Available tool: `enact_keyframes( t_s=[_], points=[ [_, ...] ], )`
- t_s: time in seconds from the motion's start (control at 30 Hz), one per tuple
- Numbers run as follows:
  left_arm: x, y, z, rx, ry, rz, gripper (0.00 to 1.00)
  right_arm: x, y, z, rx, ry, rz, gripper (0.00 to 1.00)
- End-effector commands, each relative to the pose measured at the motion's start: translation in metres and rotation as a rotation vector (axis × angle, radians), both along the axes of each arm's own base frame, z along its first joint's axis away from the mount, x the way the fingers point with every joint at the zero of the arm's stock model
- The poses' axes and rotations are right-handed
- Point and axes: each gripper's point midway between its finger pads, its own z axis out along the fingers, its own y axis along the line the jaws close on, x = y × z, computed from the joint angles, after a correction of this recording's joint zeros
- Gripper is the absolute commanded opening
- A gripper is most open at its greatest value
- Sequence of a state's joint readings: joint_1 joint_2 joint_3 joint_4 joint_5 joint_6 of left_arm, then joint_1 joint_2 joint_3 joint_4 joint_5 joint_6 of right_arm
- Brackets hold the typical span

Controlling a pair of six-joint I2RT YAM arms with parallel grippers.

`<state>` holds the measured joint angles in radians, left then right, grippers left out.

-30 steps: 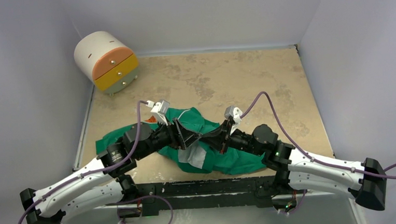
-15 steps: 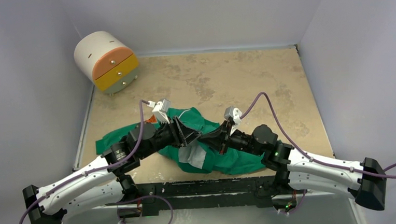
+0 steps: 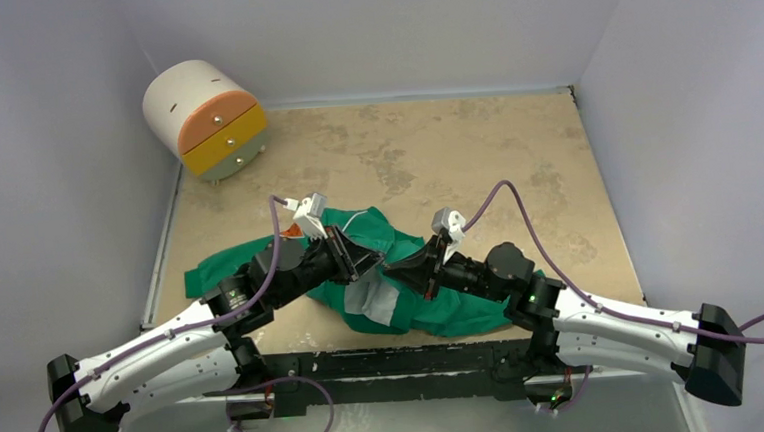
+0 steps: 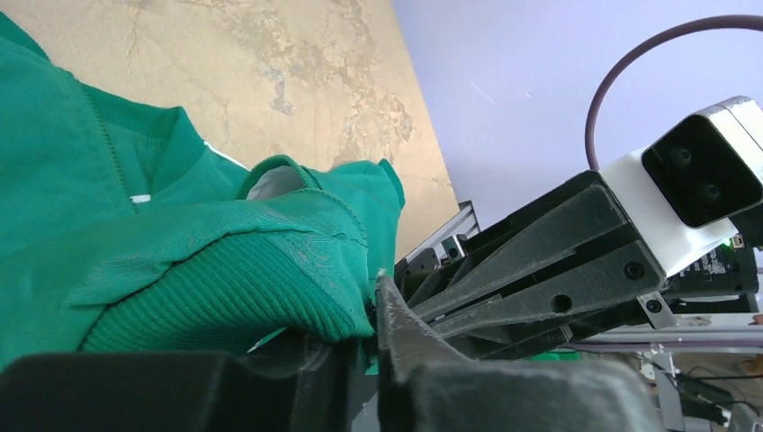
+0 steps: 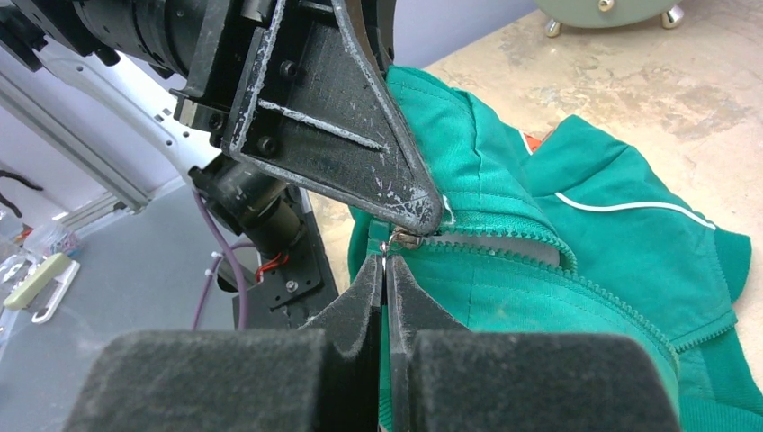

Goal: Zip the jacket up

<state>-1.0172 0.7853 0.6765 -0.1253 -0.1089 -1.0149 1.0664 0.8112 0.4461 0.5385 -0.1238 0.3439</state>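
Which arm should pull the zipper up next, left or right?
Likely right: the right gripper is shut on the zip pull, while the left gripper pins the ribbed hem of the jacket.

Both arms wearing white shells: white-shelled left arm (image 3: 156,352), white-shelled right arm (image 3: 615,320), each showing rows of small dark screws. Joints and base caps showing black. Thin purple cable (image 3: 502,182) looping to wrist. Boxy white wrist camera (image 4: 697,180) carrying two dark lenses. White scuffs marking black printed fingers (image 5: 333,135). Tiny green light (image 3: 534,295) glowing on right elbow.
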Motion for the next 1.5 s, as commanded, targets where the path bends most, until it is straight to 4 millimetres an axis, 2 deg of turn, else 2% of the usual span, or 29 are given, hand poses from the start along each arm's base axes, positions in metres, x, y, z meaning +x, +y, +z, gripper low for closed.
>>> enact_keyframes(
  t_s=[0.0, 0.1, 0.37, 0.5, 0.87, 1.0, 1.33, 1.47],
  points=[
    [0.003, 0.001, 0.021, -0.048, -0.031, 0.023, 0.05, -0.002, 0.0, 0.02, 0.074, -0.034, 0.011, 0.0],
    [0.003, 0.002, 0.02, -0.042, -0.031, 0.025, 0.0, -0.002, 0.0, 0.02, 0.072, -0.034, 0.013, 0.0],
    [-0.001, 0.002, 0.021, -0.035, -0.047, -0.003, 0.0, 0.012, -0.002, 0.015, 0.049, 0.008, -0.069, 0.0],
    [-0.005, 0.003, 0.025, -0.04, -0.069, -0.027, 0.0, 0.022, -0.008, 0.003, 0.015, 0.086, -0.144, 0.0],
    [-0.016, 0.003, 0.022, -0.016, -0.098, -0.096, 0.0, 0.053, -0.031, -0.003, -0.001, 0.166, -0.379, 0.0],
    [-0.016, 0.005, 0.015, 0.034, -0.093, -0.097, 0.0, 0.06, -0.038, -0.005, -0.019, 0.176, -0.438, 0.0],
    [-0.018, 0.007, 0.017, 0.04, -0.106, -0.107, 0.0, 0.082, -0.06, -0.011, -0.102, 0.184, -0.607, 0.0],
    [-0.019, 0.006, 0.018, 0.038, -0.107, -0.114, 0.0, 0.085, -0.06, -0.01, -0.11, 0.179, -0.616, 0.0]
  ],
)
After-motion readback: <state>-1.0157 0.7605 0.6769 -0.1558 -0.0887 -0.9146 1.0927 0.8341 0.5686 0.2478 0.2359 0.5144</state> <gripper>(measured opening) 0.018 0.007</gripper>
